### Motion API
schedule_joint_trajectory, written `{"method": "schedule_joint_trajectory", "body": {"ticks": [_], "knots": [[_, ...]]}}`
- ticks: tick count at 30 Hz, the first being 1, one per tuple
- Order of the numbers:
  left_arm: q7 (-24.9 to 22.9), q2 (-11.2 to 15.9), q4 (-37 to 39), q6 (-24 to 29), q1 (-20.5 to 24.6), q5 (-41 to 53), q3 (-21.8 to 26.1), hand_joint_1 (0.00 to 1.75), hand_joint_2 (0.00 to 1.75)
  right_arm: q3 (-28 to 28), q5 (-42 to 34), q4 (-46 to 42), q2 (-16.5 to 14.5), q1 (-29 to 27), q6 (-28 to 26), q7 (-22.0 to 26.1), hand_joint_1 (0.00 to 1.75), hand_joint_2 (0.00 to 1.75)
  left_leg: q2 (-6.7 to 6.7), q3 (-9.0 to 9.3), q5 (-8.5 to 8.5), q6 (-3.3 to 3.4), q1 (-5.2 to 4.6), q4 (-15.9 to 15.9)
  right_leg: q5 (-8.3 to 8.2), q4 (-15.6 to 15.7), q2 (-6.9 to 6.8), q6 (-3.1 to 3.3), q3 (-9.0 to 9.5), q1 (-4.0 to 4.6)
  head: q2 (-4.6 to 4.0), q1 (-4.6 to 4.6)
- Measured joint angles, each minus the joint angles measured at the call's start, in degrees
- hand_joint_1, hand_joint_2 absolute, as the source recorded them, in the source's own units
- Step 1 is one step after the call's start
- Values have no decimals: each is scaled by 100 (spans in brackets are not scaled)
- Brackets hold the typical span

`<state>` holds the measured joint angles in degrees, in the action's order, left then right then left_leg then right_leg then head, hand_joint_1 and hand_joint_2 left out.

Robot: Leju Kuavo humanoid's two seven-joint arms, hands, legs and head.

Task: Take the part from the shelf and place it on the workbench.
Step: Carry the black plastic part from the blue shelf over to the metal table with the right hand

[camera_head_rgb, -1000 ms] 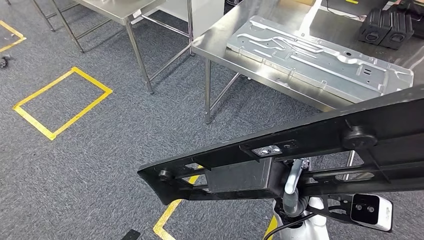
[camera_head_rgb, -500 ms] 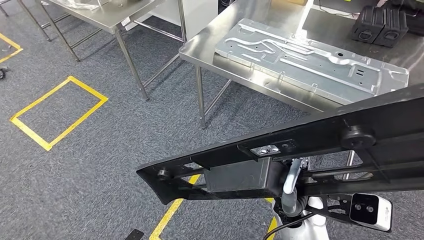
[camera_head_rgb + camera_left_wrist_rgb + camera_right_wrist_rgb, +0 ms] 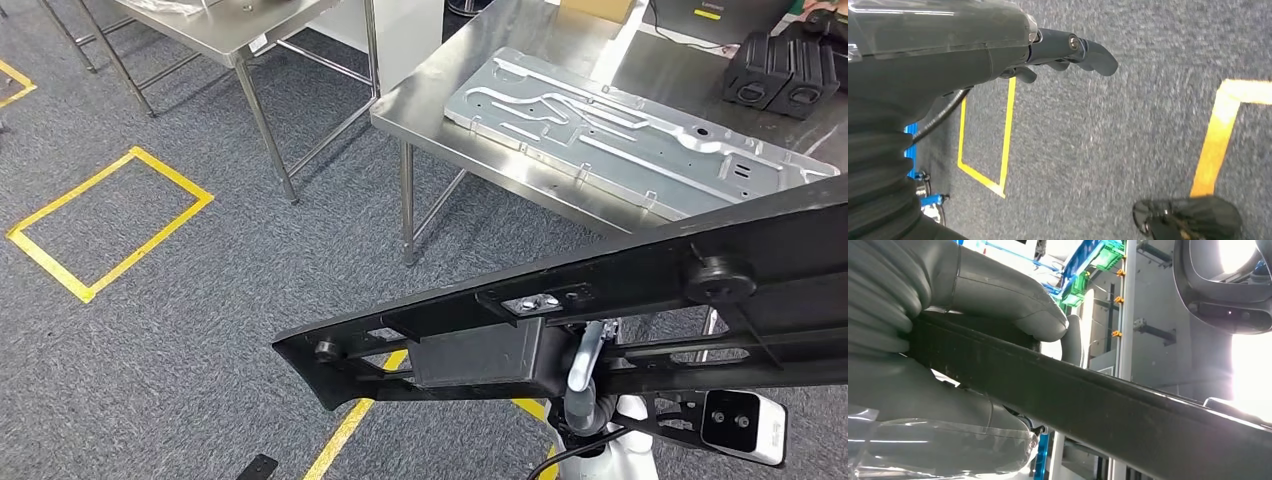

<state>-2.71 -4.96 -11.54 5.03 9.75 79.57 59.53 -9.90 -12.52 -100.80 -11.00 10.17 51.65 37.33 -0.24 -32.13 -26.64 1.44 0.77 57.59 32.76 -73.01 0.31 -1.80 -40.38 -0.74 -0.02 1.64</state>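
A long black framed part (image 3: 600,290) stretches across the lower head view, tilted up toward the right, over the carpet in front of the steel workbench (image 3: 430,90). In the right wrist view my right hand (image 3: 973,340) grips the part's dark bar (image 3: 1108,410), with the thumb over one side and the fingers wrapped under the other. My left hand (image 3: 1068,50) hangs over the grey carpet, fingers loosely apart and holding nothing.
A large stamped silver plate (image 3: 620,125) lies on the workbench, with black cases (image 3: 785,65) at its far right. A second steel table (image 3: 230,30) stands at the back left. Yellow tape (image 3: 110,220) marks a rectangle on the carpet.
The whole head view has shifted slightly, so the camera moved; the workbench sits a little differently in the picture. The black part stays in the same place in my grip.
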Motion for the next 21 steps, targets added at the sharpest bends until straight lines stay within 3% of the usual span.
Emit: {"method": "schedule_joint_trajectory", "body": {"ticks": [2, 4, 7, 9, 10, 13, 14, 15, 16, 18, 20, 21], "knots": [[0, -2, 0, 0, -14, -2, 1, 0, 175, -1, -7, 2, 1, 2, 0, 1, 175, 175, -6, 118, -95, -35, 5, -3, -565, 676, -17, 0, 161, -25, 0, 3], [2, -4, 0, 1, -12, -9, 3, 0, 175, -3, -13, 9, 3, 7, -1, 0, 175, 175, -8, 190, -173, -96, 7, -7, -842, 1260, -36, 54, 332, 0, 0, -2], [11, -4, 0, 3, -12, -20, 5, 0, 175, -10, -37, 21, 6, 9, -4, 0, 175, 175, 4, 272, -226, -221, 6, 9, -803, 1449, -28, 202, 421, 43, 0, -11], [18, -3, 0, 7, -7, -21, 5, 0, 175, -22, -56, 22, 5, 24, -8, 0, 175, 175, 12, 260, -285, -264, 15, 193, -769, 1485, -21, 285, 540, 29, 0, -16], [19, -3, 0, 9, 4, -22, 6, 0, 175, -32, -64, 22, 3, 37, -10, -1, 175, 175, 14, 151, -370, -275, 23, 427, -743, 1497, -23, 320, 601, 27, 0, -23], [19, -4, 0, 11, 0, -27, 8, 0, 175, -56, -80, 29, -1, 53, -14, -1, 175, 175, 14, -514, -768, -301, 27, 1492, -634, 1501, -22, 387, 721, 53, 0, -41], [18, -3, 0, 11, -16, -28, 9, 0, 175, -58, -84, 35, 0, 50, -18, 0, 175, 175, 14, -684, -799, -302, 26, 1666, -592, 1499, -11, 394, 767, 66, 0, -43], [17, -1, 0, 11, -29, -28, 11, 0, 175, -59, -87, 40, 1, 48, -24, 1, 175, 175, 14, -756, -707, -293, 25, 1632, -547, 1497, 2, 394, 822, 77, 0, -43], [17, 3, 0, 12, -38, -28, 13, 0, 175, -61, -90, 44, 0, 48, -29, 0, 175, 175, 14, -730, -496, -278, 23, 1397, -499, 1495, 13, 389, 889, 86, 0, -44], [17, 11, 0, 13, -44, -28, 16, 0, 175, -66, -95, 47, 0, 49, -36, 0, 175, 175, 18, -529, 21, -230, 0, 648, -400, 1492, 19, 362, 1020, 99, 0, -38], [17, 15, 0, 13, -41, -27, 24, 0, 175, -72, -101, 50, 1, 50, -38, 1, 175, 175, 21, -404, 226, -166, -44, 210, -328, 1496, 18, 306, 1077, 104, 0, -32], [17, 16, 0, 14, -43, -26, 30, 0, 175, -75, -103, 51, 1, 47, -40, 0, 175, 175, 21, -394, 205, -135, -62, 172, -321, 1483, 17, 269, 1083, 106, 0, -29]]}}
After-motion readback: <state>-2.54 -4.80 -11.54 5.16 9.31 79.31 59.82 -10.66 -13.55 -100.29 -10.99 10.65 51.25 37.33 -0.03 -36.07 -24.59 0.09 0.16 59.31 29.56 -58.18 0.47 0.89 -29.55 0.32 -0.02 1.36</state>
